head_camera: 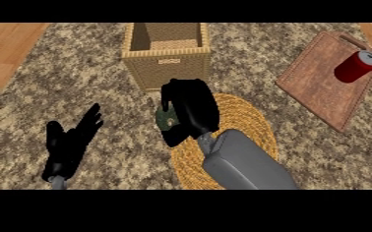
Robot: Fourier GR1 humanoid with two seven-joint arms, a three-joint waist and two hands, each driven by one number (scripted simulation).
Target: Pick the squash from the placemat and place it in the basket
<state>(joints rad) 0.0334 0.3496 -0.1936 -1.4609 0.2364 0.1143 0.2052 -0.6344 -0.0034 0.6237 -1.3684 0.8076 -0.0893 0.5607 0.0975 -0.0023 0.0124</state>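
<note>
Speckled granite counter (87,69), wood strip at left edge. Right hand (190,109) curled round dark green squash (165,119), mostly hidden, held at far-left edge of woven placemat (251,128), just short of basket (167,54). Left hand (69,145) spread, resting at lower left. Step judged: carry. Next needed: squash lifted over basket rim, then released inside.
</note>
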